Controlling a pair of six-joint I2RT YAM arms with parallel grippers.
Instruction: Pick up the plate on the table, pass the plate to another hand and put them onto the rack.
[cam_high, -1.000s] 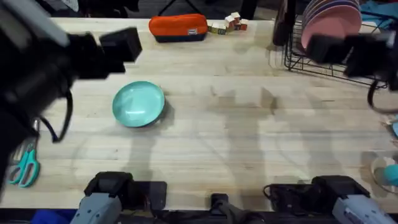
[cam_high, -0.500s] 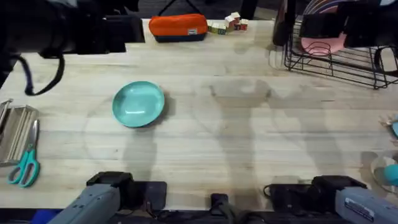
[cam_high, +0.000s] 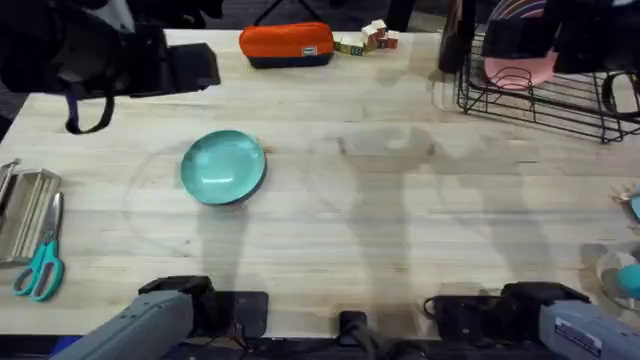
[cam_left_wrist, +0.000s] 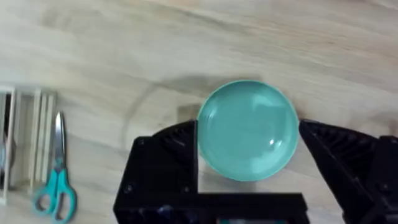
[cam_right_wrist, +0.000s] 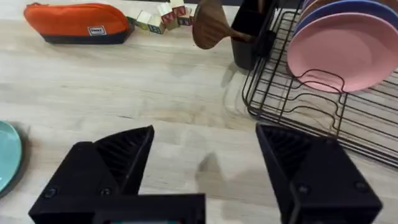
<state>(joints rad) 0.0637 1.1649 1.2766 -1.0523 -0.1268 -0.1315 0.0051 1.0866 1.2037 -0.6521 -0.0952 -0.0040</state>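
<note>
Looking down from overhead, the plate lies flat on the table, left of the middle and well apart from everything else. The left arm hangs dark and blurred above the far left corner, raised clear of the wood. The rack stands at the far right corner with pink plates upright in its slots, and the right arm is a dark mass above it. An orange pouch and some small blocks sit along the far edge; scissors lie at the left edge beside a slatted holder.

From the left wrist, the left gripper is spread wide with nothing between its fingers, and the plate sits centred in the gap far beneath. That framing suggests the arm is lined up for a descent, so the pick-up looks not yet begun. The scissors lie off to one side, apart from the plate.

From the right wrist, the right gripper is also spread and empty, high over bare table. The rack is close by with a pink plate standing in it, and empty slots show nearer the camera, probably where the plate belongs. A sliver of the plate shows at the edge, well away from this gripper.
</note>
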